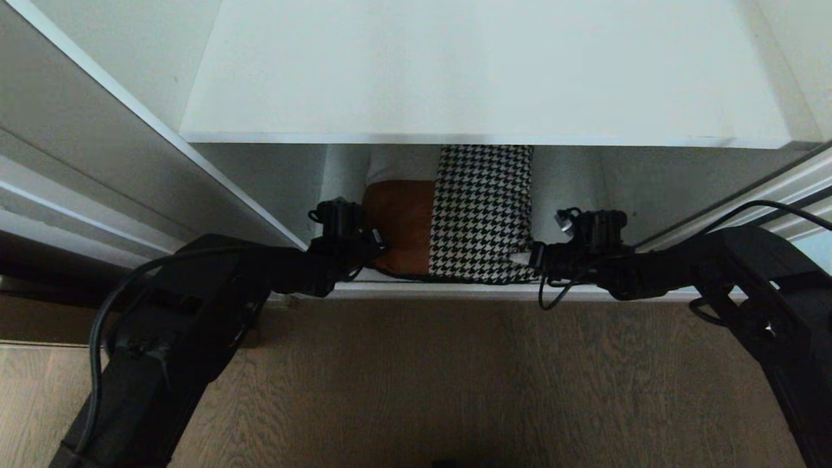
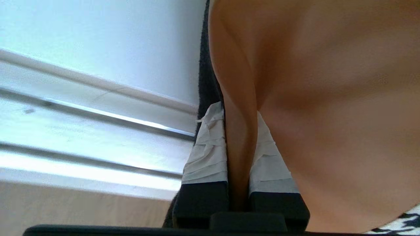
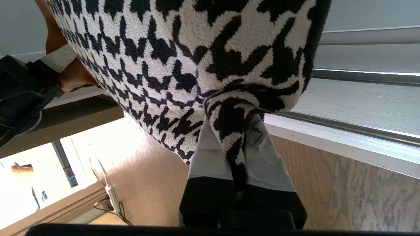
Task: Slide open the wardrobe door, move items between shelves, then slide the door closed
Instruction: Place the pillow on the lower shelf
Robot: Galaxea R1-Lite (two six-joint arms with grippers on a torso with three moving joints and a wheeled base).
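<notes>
Wardrobe open; cushion (image 1: 455,218) sits on lower shelf (image 1: 468,290) beneath upper shelf (image 1: 481,71). Left hand (image 2: 241,154) pinches brown corner, right hand (image 3: 238,157) pinches houndstooth corner. We judge: lift level, clear shelf edge.

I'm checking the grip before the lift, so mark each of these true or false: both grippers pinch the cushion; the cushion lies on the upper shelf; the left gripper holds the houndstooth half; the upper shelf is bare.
1. Both grippers pinch the cushion. True: left gripper and right gripper are each shut on a fold of fabric.
2. The cushion lies on the upper shelf. False: it sits below it, on the lower shelf.
3. The left gripper holds the houndstooth half. False: it holds the rust-brown side.
4. The upper shelf is bare. True.
</notes>
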